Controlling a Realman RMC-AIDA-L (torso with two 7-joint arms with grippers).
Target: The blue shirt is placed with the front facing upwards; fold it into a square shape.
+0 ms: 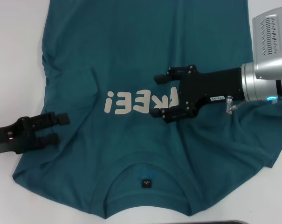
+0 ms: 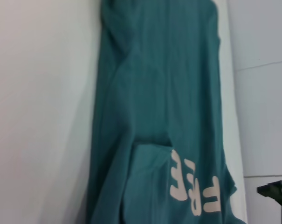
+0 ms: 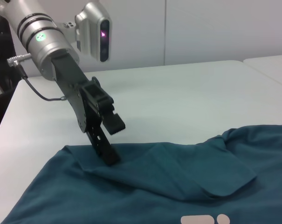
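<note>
Teal cotton fills the white table: the blue shirt lies face up, collar nearest the robot. The left gripper sits at the shirt's left edge, fingers apart, the lower one touching cloth. The right gripper hangs over the chest lettering, fingers spread.

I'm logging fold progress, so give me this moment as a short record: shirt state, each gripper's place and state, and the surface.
garment: the blue shirt, front up, "FREE!" lettering showing, collar nearest the robot
fold state: left sleeve folded in over the body, rest spread out with wrinkles, not yet square
left gripper: open, one finger down on the shirt's left edge
right gripper: open, over the chest lettering
surface: white table
</note>
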